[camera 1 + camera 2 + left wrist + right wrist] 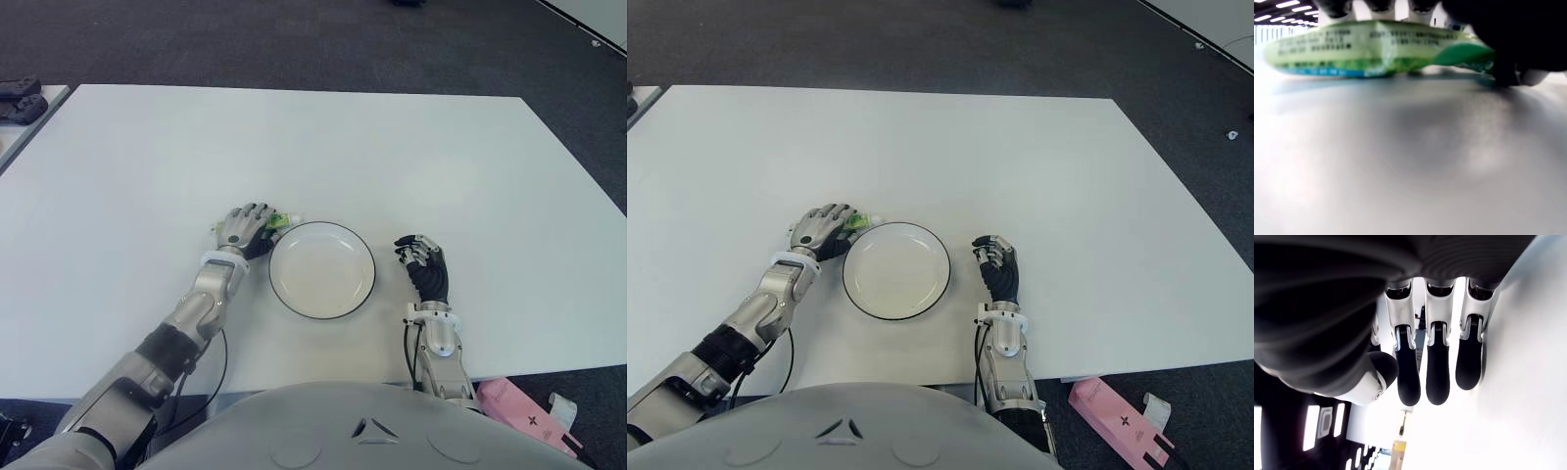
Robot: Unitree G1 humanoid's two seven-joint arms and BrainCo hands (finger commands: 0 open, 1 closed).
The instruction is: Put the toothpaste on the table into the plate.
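Your left hand (pixel 245 230) is open over the toothpaste tube (pixel 1376 49), which lies flat on the table (pixel 294 137). Lifted carelessly, it may slip short of the plate (pixel 322 268) alongside. Right hand (pixel 423 264) rests loosely curled, empty.

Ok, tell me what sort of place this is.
Probably a lab or office test room: a large bare white table, dark carpet floor, and only a plate and toothpaste set out.

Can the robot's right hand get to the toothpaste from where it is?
Probably not easily: the plate lies between the right hand and the toothpaste, which is already under the left hand.
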